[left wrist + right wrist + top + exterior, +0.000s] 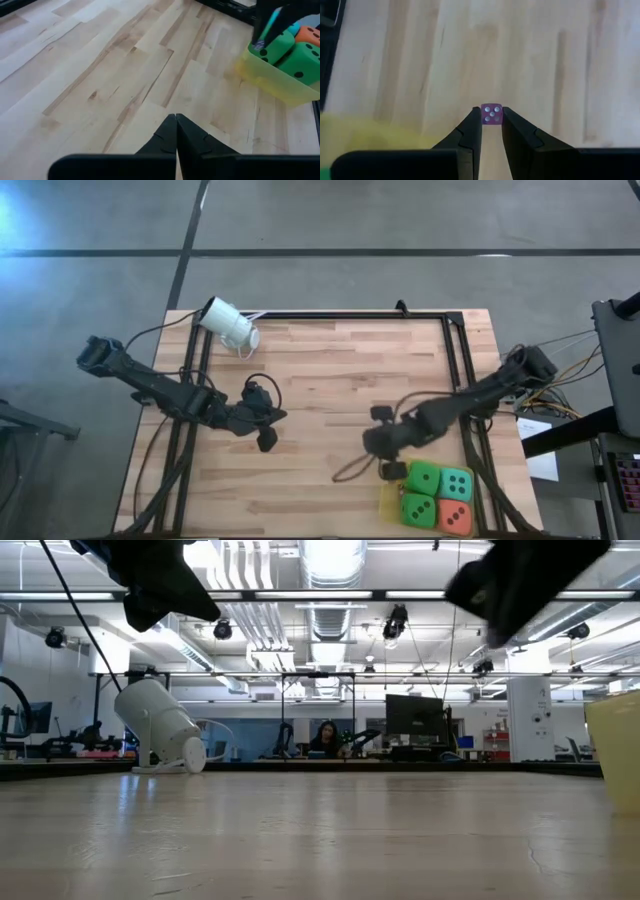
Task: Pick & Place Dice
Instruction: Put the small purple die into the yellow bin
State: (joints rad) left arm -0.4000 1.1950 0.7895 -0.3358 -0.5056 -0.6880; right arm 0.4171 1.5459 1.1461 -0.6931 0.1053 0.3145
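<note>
- Pressed together with nothing between its fingers, the left tool (176, 120) is hovering over the bare wooden surface (330, 370).
- A white camera (229, 323) is lying behind it.
- The right tool (491, 116) is pinching a small purple die (491, 113) beside a yellow tray (389, 498).
- The dice, two green (424, 477), one teal (457, 484), one orange-red (455, 517), are sitting in that tray.

Wooden table (330, 370) bears yellow tray (388, 498), white camera (230, 323).
</note>
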